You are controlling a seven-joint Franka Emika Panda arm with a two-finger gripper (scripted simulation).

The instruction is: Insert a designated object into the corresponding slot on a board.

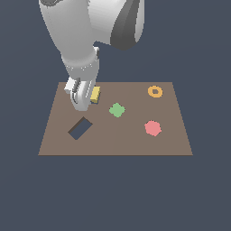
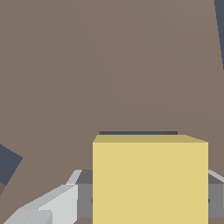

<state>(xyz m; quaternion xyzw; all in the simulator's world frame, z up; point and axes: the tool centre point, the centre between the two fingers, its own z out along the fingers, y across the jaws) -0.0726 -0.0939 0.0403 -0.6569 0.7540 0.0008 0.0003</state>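
block (image 1: 95, 94) at tool (image 1: 85, 100), above board (image 1: 117, 140), slot (image 1: 80, 128) near

Simulated scene — featureless dark backdrop (image 1: 203, 194)

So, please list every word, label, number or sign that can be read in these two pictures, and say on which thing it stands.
None: no text, number or sign is readable in either view.
The board, the yellow block, the green piece, the pink piece, the orange ring and the gripper all show plain, unmarked surfaces.
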